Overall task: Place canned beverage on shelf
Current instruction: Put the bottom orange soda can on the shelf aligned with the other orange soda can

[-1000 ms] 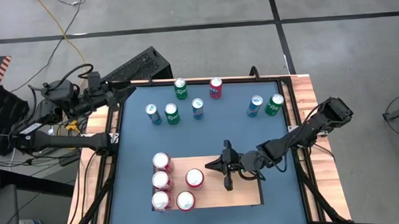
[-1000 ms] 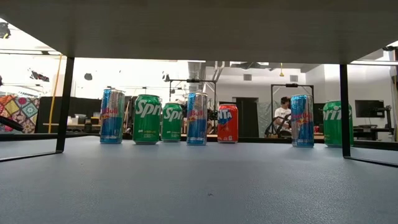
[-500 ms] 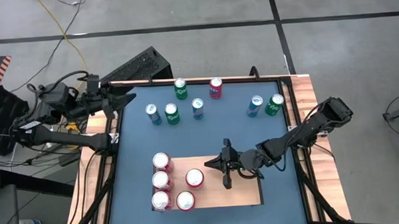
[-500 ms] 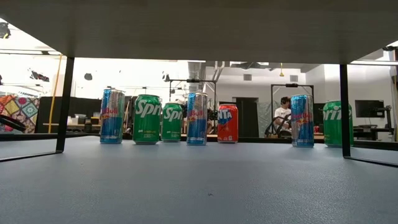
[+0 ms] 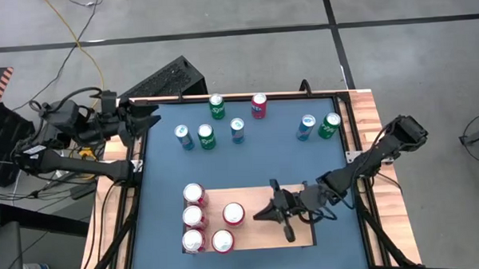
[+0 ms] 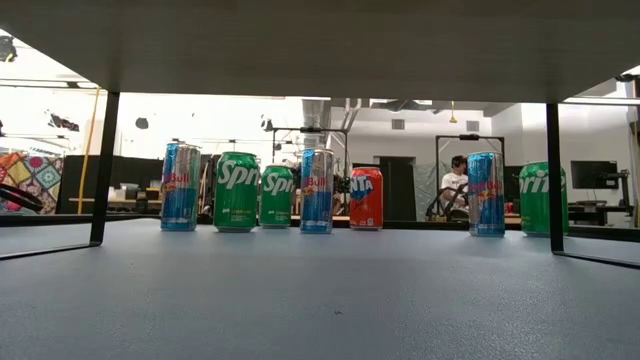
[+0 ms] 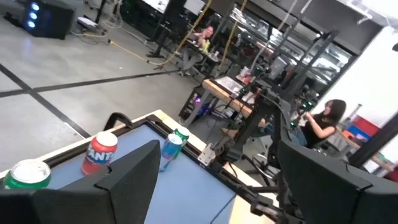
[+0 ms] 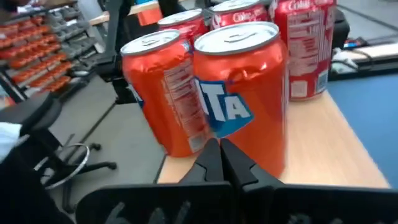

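The shelf (image 5: 263,239), a pale wooden board, lies at the near middle of the blue table. Several cola and orange soda cans stand upright on its left part. My right gripper (image 5: 257,216) is shut and empty over the board. It points at the nearest orange can (image 5: 233,214), which fills the right wrist view (image 8: 239,93) just beyond the fingertips (image 8: 219,152); I see a small gap between them from above. My left gripper (image 5: 151,115) is open and empty at the table's far left corner, its fingers wide apart in its wrist view (image 7: 217,186).
Several more cans stand upright on the far half of the table: green ones (image 5: 217,106) (image 5: 329,125), a red one (image 5: 259,106) and slim blue ones (image 5: 238,130) (image 5: 306,127). They show in a row in the low view (image 6: 237,190). A person sits in the room beyond (image 7: 323,118).
My right gripper has moved toward the table's near edge and slightly right over the board, staying shut. My left arm has shifted a little toward the table's near edge.
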